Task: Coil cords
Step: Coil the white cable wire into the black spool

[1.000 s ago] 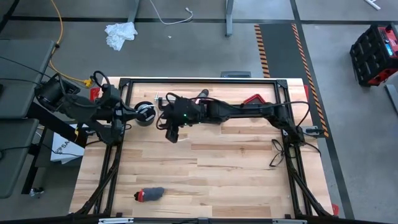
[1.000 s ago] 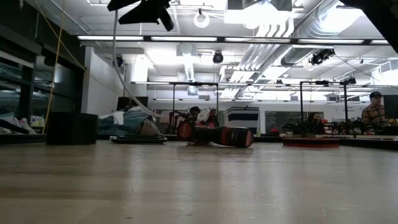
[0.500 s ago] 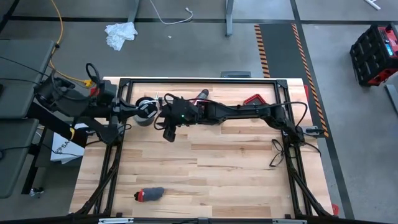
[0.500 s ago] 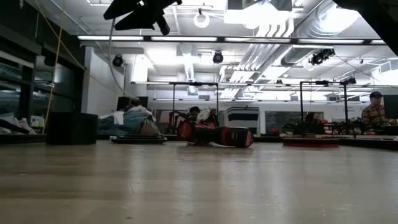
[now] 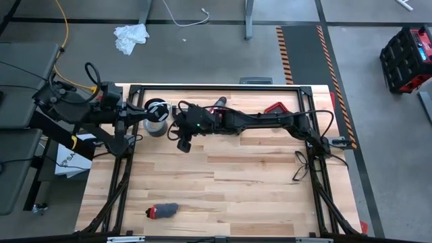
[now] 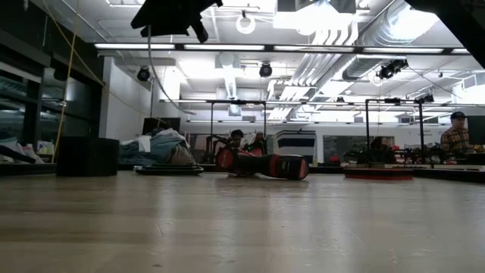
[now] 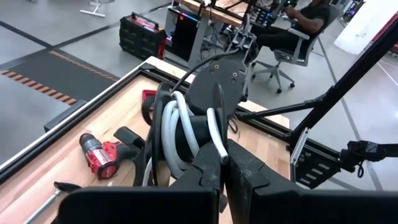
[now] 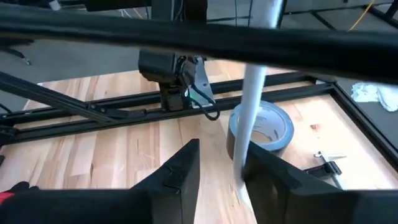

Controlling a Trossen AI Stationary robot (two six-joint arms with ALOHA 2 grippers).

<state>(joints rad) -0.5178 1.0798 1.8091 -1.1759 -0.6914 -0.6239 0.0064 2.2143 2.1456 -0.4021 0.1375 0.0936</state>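
The thin white cable is wound into a small coil [image 7: 177, 130] with its black disc [image 7: 214, 87] at the far end. My left gripper [image 7: 222, 163] is shut on the coil's spool and holds it above the table's far left part [image 5: 156, 106]. A straight run of the cable [image 8: 252, 93] passes down between the fingers of my right gripper [image 8: 222, 152], which stand apart. The cable runs close to one finger [image 8: 267, 177], but I cannot tell whether it touches. My right gripper [image 5: 175, 125] sits just right of the coil. My left gripper pinches the rim of the coil's black spool between its two shut fingertips. The fingers lie on either side of that rim. The coil stands out in front of the fingers, lifted clear of the table, with the disc beyond it.
A grey tape roll [image 5: 155, 128] lies flat on the table under the coil [image 8: 273, 124]. A red drill [image 5: 162, 210] lies near the table's far edge. A black frame [image 5: 216, 88] rings the tabletop. A person sits in a chair [image 7: 305, 18] beyond the table.
My left gripper has risen a little and tipped, carrying the coil and disc from over the tape roll toward the table's far edge; the tape roll now shows uncovered. My right arm has stayed where it was.
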